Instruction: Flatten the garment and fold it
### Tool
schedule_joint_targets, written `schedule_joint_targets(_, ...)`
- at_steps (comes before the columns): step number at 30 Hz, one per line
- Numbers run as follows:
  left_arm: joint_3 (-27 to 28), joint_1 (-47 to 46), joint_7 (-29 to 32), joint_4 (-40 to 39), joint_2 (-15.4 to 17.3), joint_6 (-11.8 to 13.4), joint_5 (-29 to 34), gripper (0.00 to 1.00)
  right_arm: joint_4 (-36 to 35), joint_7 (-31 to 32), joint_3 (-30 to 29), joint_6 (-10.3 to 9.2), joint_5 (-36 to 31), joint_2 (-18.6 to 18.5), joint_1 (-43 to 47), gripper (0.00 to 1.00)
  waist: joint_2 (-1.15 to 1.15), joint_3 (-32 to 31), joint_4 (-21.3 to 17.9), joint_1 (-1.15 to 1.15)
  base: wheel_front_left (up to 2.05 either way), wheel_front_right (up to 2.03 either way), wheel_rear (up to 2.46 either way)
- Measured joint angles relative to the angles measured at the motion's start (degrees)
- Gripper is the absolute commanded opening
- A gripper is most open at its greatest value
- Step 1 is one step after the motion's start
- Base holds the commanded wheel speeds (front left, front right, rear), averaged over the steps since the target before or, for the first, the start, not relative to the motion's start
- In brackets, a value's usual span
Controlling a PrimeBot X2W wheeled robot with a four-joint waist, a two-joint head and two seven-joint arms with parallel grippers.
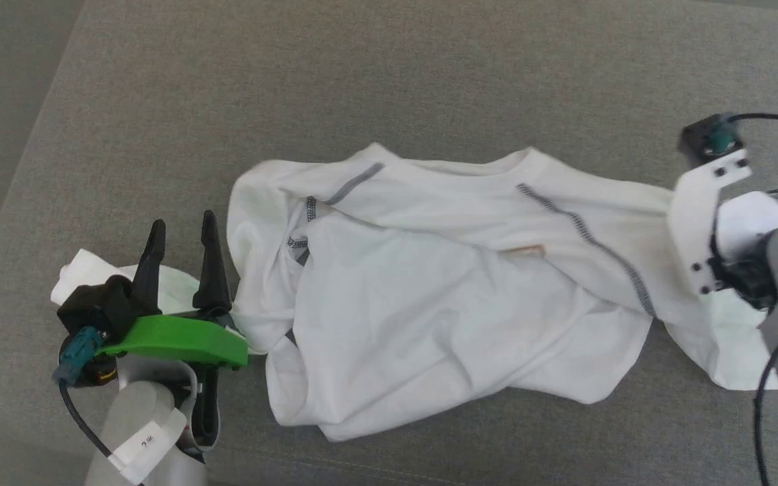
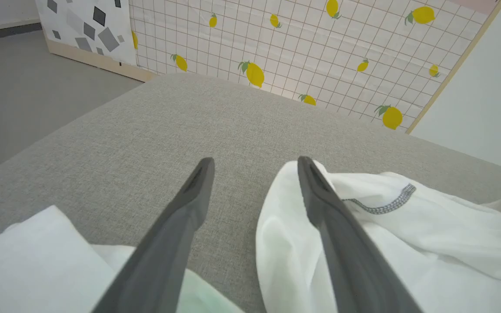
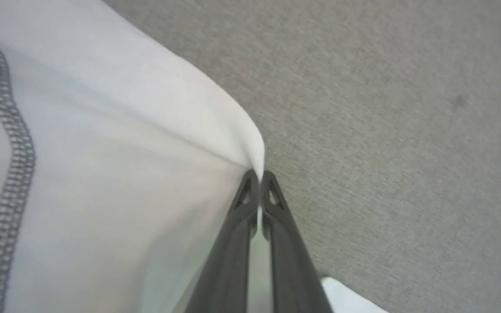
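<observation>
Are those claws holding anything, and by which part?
The right gripper pinches the garment by a fold at its right-hand edge. The left gripper is open, holding nothing.

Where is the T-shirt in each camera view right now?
Head view: garment crumpled across the middle.
Left wrist view: lower right, beside the open left gripper.
Right wrist view: left half, edge pinched in the shut right gripper.
Shared landmark: the grey upholstered surface under it, plus zigzag stitching.
</observation>
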Motion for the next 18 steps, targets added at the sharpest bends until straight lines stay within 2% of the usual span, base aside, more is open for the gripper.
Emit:
schedule_joint_targets(4,-0.02,-0.14,-0.01,-0.30,0.11,0.00,0.01,1.00,0.18,-0.59,-8.02,-0.01,-3.60,-2.11,-0.05,0.00,0.00,0.23,-0.70,0.00,0.00,0.00,0.00)
schedule_joint_targets(8,-0.31,-0.79,-0.01,-0.32,0.13,-0.02,0.01,1.00,0.70,-1.33,-13.54,-0.01,-6.88,-1.34,-0.04,0.00,0.00,0.65,-0.90,0.00,0.00,0.00,0.00)
schedule_joint_targets(9,-0.36,-0.83,-0.01,-0.32,0.14,-0.02,0.01,1.00,0.53,-2.61,-14.95,-0.01,-7.36,-0.51,-0.04,0.15,0.00,0.71,-0.94,0.00,0.00,0.00,0.00)
schedule_joint_targets(10,-0.38,-0.85,-0.01,-0.30,0.16,-0.02,0.01,1.00,0.37,-3.63,-15.48,-0.01,-7.60,0.07,-0.04,0.97,0.00,0.73,-0.97,0.00,0.00,0.00,0.00)
schedule_joint_targets(11,-0.45,-0.86,-0.01,-0.24,0.19,-0.02,0.01,1.00,0.22,-4.78,-15.77,-0.01,-7.62,0.82,0.03,1.00,0.00,0.69,-1.01,0.00,0.00,0.00,0.00)
schedule_joint_targets(18,-1.16,-0.87,0.01,0.46,0.44,-0.02,0.02,1.00,-4.94,-17.22,-21.24,-0.01,-4.64,5.65,3.74,1.00,0.00,-1.01,-1.19,0.00,0.00,0.00,0.00)
